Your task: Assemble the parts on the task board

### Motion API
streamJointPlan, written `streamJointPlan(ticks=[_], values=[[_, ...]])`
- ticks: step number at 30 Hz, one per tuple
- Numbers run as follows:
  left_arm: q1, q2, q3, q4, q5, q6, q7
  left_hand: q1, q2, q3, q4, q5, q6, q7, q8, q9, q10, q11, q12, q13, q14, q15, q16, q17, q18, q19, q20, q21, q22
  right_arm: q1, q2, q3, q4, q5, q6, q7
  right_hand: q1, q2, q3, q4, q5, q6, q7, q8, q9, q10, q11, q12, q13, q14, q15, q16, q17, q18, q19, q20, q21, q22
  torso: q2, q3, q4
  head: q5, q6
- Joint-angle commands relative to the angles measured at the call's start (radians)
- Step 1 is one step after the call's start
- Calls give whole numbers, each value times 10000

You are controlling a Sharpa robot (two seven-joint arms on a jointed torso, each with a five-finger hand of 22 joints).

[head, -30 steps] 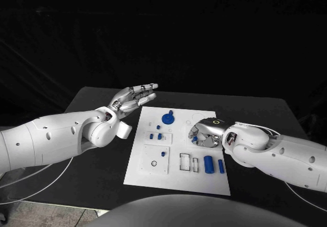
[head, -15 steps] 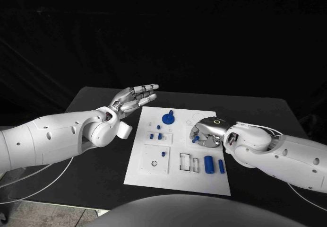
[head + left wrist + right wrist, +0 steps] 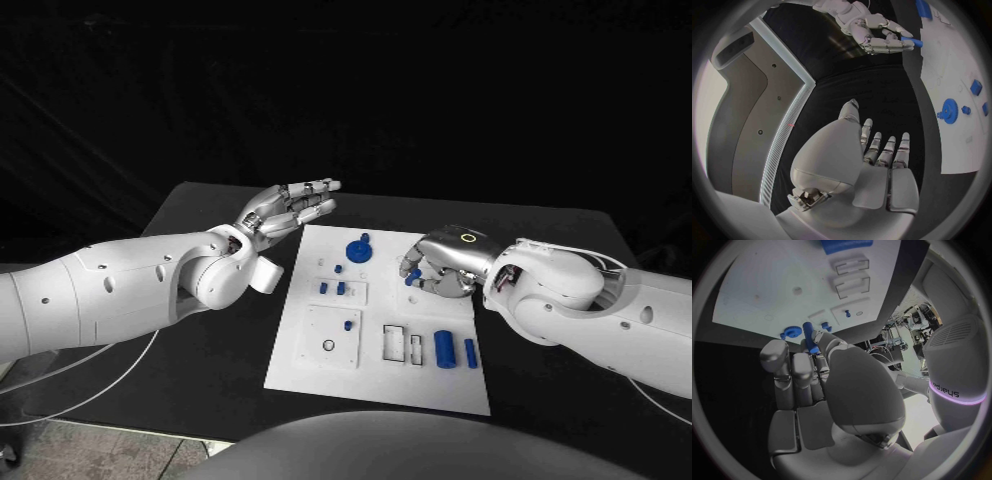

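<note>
1. Since a second ago, when my right hand (image 3: 440, 268) was curled low over the task board (image 3: 378, 375) near its right edge, it has come up and shifted slightly toward the far side, with a blue peg (image 3: 413, 274) now showing at its fingertips.
2. That hand is pinching the blue peg between thumb and a finger; the right wrist view shows the peg (image 3: 809, 336) standing up out of the grip, above the board's far end.
3. My left hand (image 3: 287, 207) hovers off the board's far left corner, over the black table (image 3: 202, 215), fingers straight and apart, holding nothing. It has barely moved.
4. On the board, the blue gear (image 3: 358, 249) sits at the far end, small blue pins (image 3: 332, 288) lie in the left middle, and two blue cylinders (image 3: 444, 348) rest side by side toward the near right, by the rectangular slots (image 3: 392, 342).
5. I judge the pick to be done and the carry begun: the peg is lifted clear, so the next thing is finding its hole. Which socket it belongs in I cannot tell.
6. The grip looks slight, so tilting the peg could let it slip.
</note>
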Motion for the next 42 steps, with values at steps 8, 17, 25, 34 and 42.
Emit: streamJointPlan(ticks=[8,17,25,34,42], values=[[-7,145,7,-73,94,218,23,134,32,-20,-59,110,155,6,85,17,26,112,71,17,65,47,59,17,-115,86,-12,77,14,79,883,-9,595,7,955,-289,-22,-105,92,-21,-96,60,7,-62,20,739,-606,67,121,-9,-88,-90,-41,-115,0,-60,70,1070,-32,-8,19,66,1],[-18,175,5,-89,167,225,16,189,72,-7,-72,162,249,34,112,29,56,149,133,25,121,62,128,29,-107,141,-13,94,53,-507,2371,-10,-156,-269,1321,-282,-29,-118,110,-39,-107,65,-1,-76,22,761,-614,59,125,-32,-94,-135,-101,-106,-19,-66,30,1058,-60,-23,58,208,1],[-20,104,4,-54,293,193,20,214,96,-4,-69,198,293,53,126,34,84,176,202,33,166,67,182,37,-100,178,-14,105,71,-1056,3346,-9,-900,-451,1510,-206,-15,-137,143,-78,-89,61,-5,-101,21,777,-620,40,127,30,-105,-61,6,-123,19,-75,138,1082,-44,-30,45,277,1],[-19,25,1,-38,519,204,-5,201,154,-7,-21,223,371,78,149,43,119,208,281,41,206,54,223,42,-93,210,-15,114,64,-1345,3800,-8,-1153,-878,1664,-119,18,-177,183,-149,-85,89,-10,-120,28,822,-627,21,134,-22,-114,-151,-114,-103,-29,-88,37,1056,-52,-12,17,359,1],[-19,34,-2,-43,554,231,-24,197,164,-9,-11,230,380,83,153,44,124,216,295,43,211,50,228,43,-93,208,-15,112,50,-1391,3833,-9,-1269,-1249,1842,-96,25,-198,198,-174,-71,90,-7,-135,27,827,-622,4,134,-30,-114,-163,-124,-106,-30,-91,53,1059,-63,-17,16,357,1]])
